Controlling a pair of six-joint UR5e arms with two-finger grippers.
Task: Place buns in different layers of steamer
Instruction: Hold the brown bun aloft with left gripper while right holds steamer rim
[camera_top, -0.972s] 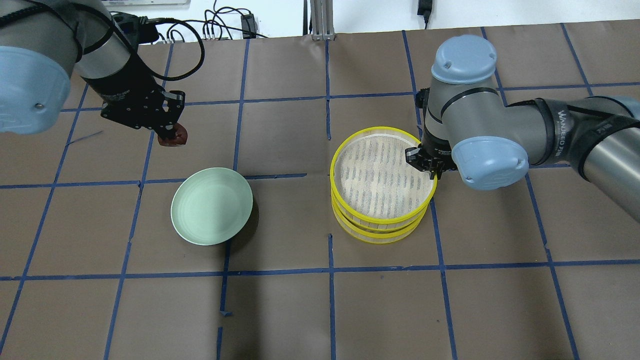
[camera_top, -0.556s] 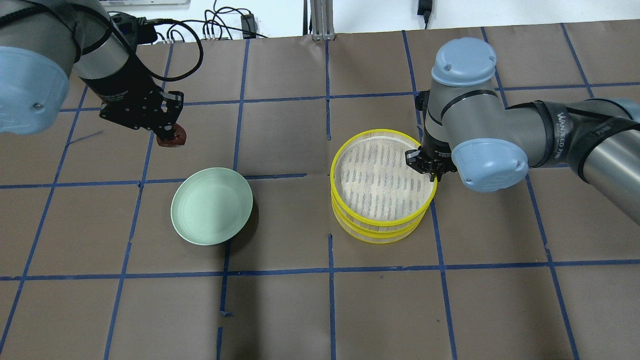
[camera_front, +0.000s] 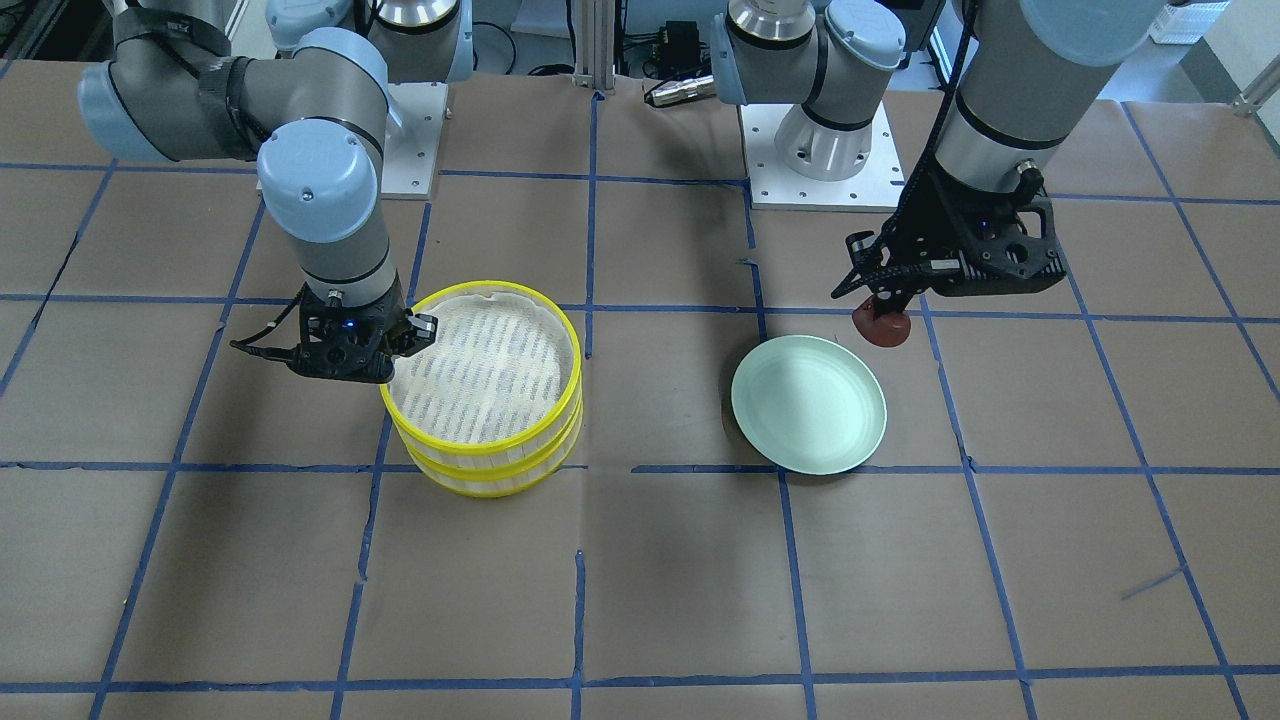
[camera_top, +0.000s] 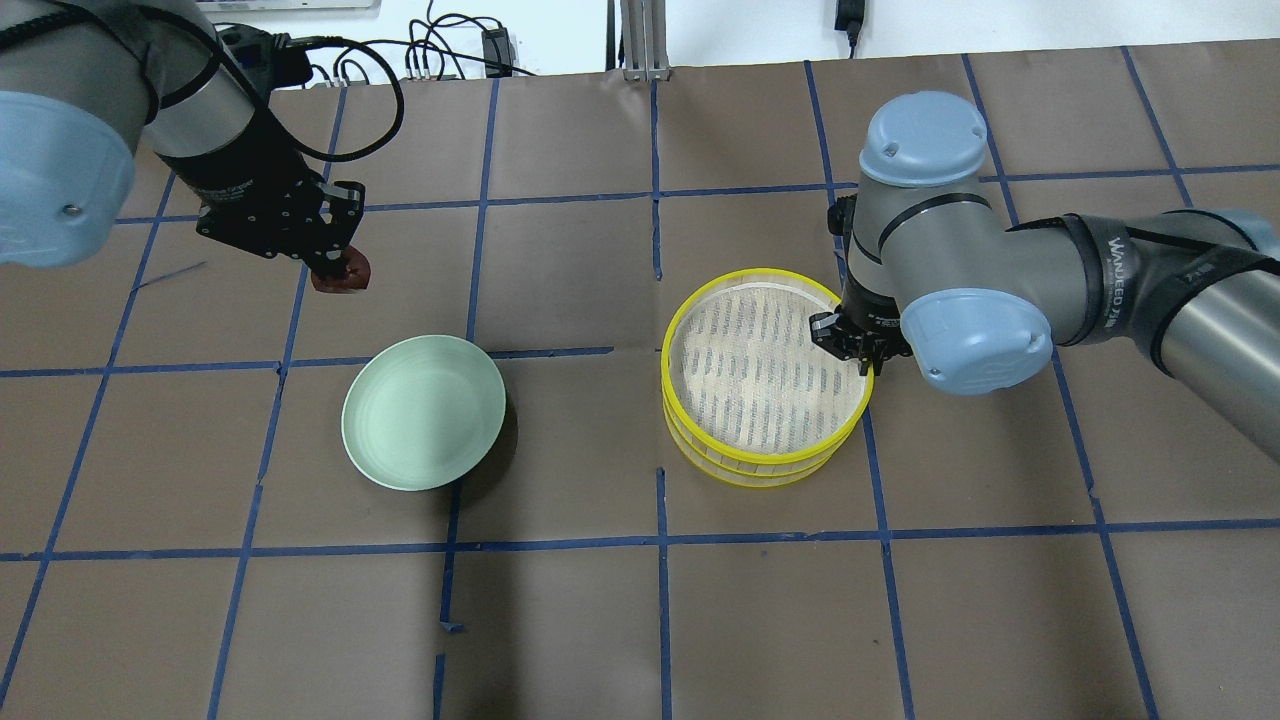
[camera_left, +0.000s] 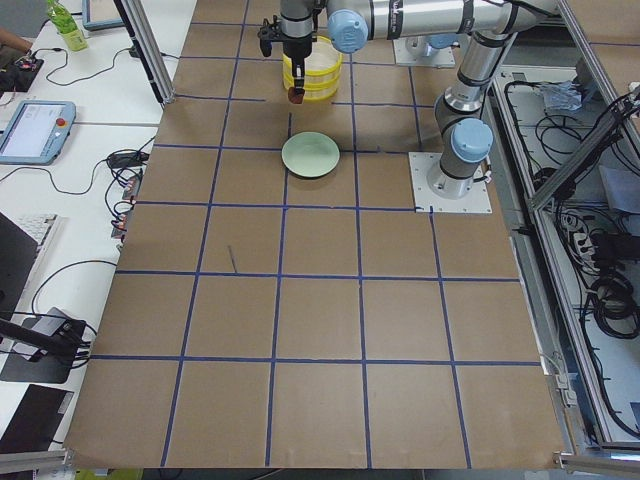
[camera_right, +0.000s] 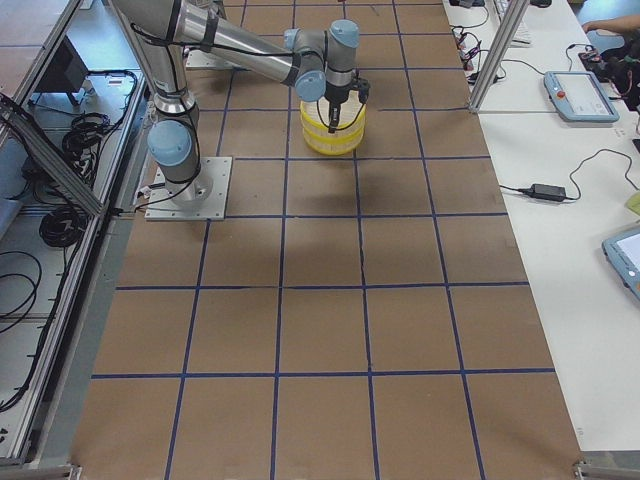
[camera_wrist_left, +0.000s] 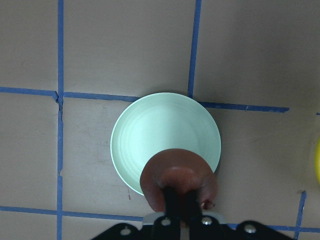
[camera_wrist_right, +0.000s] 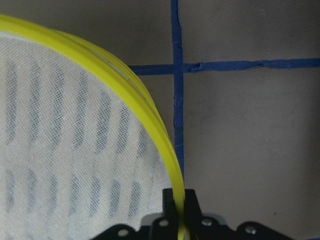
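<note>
My left gripper (camera_top: 338, 268) is shut on the dark reddish-brown bun (camera_top: 342, 275) and holds it above the table, beyond the pale green plate (camera_top: 423, 412). In the left wrist view the bun (camera_wrist_left: 177, 182) hangs over the plate's near edge (camera_wrist_left: 165, 135). My right gripper (camera_top: 860, 345) is shut on the yellow rim of the top steamer layer (camera_top: 760, 360); the right wrist view shows the rim (camera_wrist_right: 165, 150) between the jaws. This layer lies over the lower layer (camera_top: 755, 478), slightly offset. Its mesh is bare. The white bun is not in view.
The plate (camera_front: 808, 403) holds nothing and lies left of the steamer stack (camera_front: 485, 365) in the overhead view. Brown paper with blue tape lines covers the table. Cables lie along the far edge, behind my left arm.
The top steamer layer, in my right gripper, has sunk closer onto the lower layer and shifted slightly toward the robot. My left gripper with the bun has barely moved.
</note>
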